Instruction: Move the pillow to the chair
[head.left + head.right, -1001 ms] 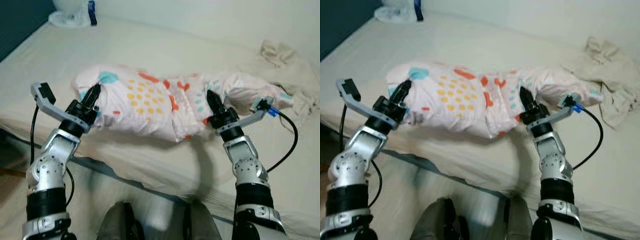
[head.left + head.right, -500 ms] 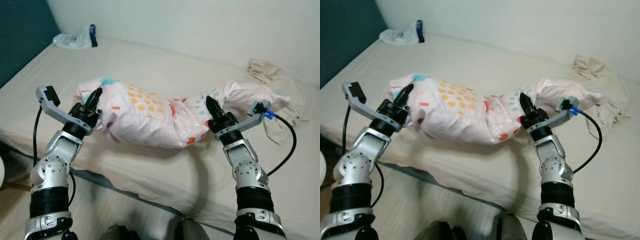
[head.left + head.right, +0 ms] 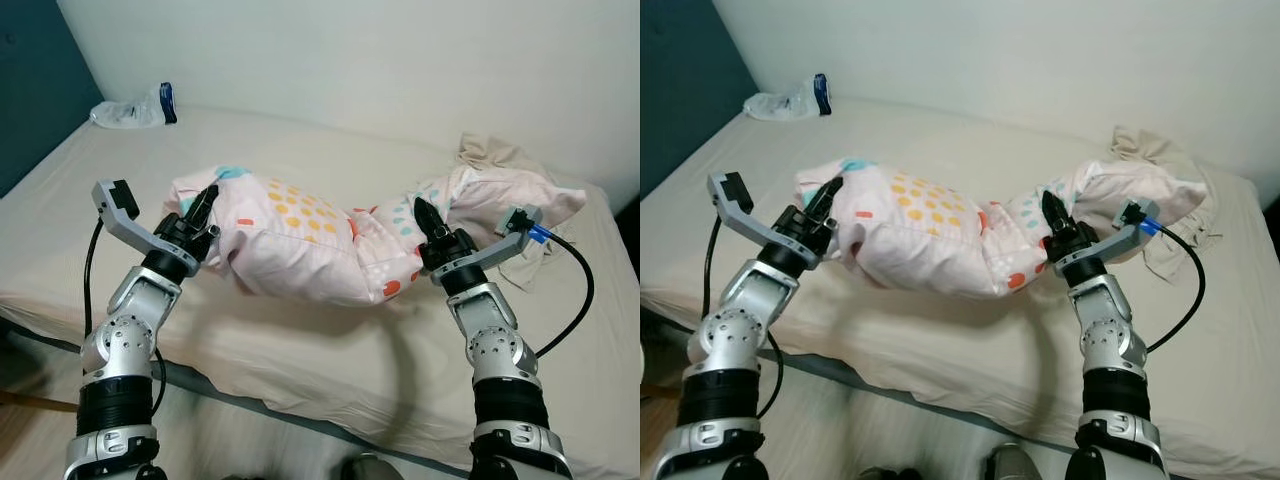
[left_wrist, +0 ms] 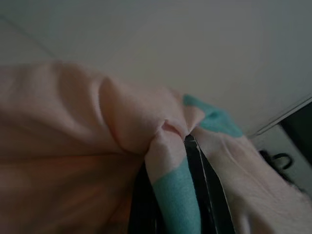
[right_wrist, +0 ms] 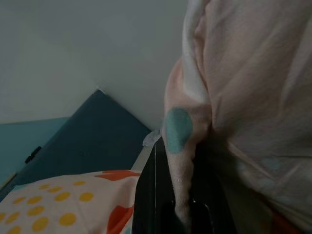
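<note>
A long pink pillow (image 3: 310,245) with orange dots and teal and red patches hangs just above the beige bed (image 3: 300,340), held between my two arms. My left gripper (image 3: 203,206) is shut on the pillow's left end; its wrist view has a fold of pink and teal cloth (image 4: 168,156) pinched between the black fingers. My right gripper (image 3: 425,215) is shut on the pillow to the right of its middle, with cloth (image 5: 183,141) caught between its fingers. The pillow's right end (image 3: 505,195) trails toward the far right of the bed.
A crumpled beige cloth (image 3: 500,160) lies at the bed's far right corner. A clear plastic bag with a blue item (image 3: 135,108) sits at the far left corner by a dark teal wall (image 3: 30,80). The white wall runs behind the bed. Floor shows below the bed's front edge.
The pillow has come up off the bed, held by both grippers. The camera has risen and pulled back, so more wall and bed show.
</note>
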